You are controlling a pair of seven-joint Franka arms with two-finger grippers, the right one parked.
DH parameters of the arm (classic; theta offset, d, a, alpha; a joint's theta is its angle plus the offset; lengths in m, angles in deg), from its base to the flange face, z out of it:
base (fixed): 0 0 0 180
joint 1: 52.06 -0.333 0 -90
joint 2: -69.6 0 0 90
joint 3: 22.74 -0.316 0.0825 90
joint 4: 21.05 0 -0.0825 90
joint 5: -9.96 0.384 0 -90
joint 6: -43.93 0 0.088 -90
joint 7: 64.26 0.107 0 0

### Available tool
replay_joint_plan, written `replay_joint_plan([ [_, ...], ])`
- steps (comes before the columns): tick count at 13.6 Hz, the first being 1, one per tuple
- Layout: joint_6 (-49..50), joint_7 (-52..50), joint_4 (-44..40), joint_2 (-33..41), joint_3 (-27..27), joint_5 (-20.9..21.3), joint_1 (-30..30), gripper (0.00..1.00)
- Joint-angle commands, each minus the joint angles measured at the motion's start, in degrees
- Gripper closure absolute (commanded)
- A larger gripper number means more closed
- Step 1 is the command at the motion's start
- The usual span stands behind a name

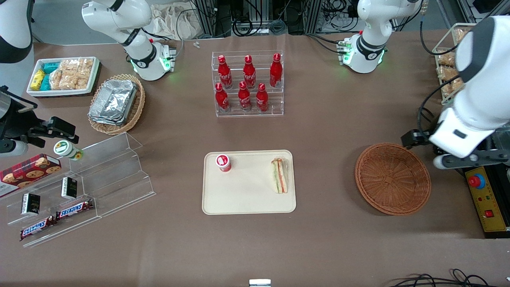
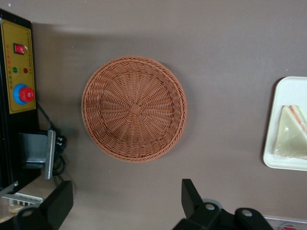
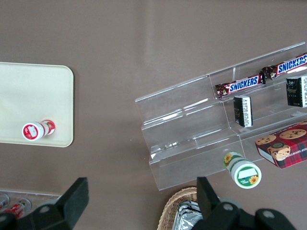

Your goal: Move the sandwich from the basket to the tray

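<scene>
The sandwich [image 1: 279, 175] lies on the cream tray [image 1: 239, 199], near the tray's edge that faces the basket. It also shows in the left wrist view [image 2: 290, 132], on the tray [image 2: 288, 84]. The round reddish-brown wicker basket [image 1: 392, 179] is empty and sits on the table toward the working arm's end; the left wrist view shows its bare inside [image 2: 134, 108]. My left gripper [image 1: 412, 139] hangs above the table beside the basket's rim, a little farther from the front camera than the basket. In the left wrist view it [image 2: 124, 201] is open and holds nothing.
A small red-capped bottle [image 1: 223, 162] stands on the tray. A rack of red cola bottles [image 1: 249, 85] stands farther back. A yellow control box [image 1: 484, 199] with a red button sits beside the basket. A clear stepped shelf [image 1: 99, 179] and a tan foil-container basket [image 1: 138, 108] lie toward the parked arm's end.
</scene>
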Motion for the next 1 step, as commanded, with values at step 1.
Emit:
replay_joint_plan([
  [1,0.9,2.3,-0.2,0.1,0.5,-2.0,-1.6,0.0],
])
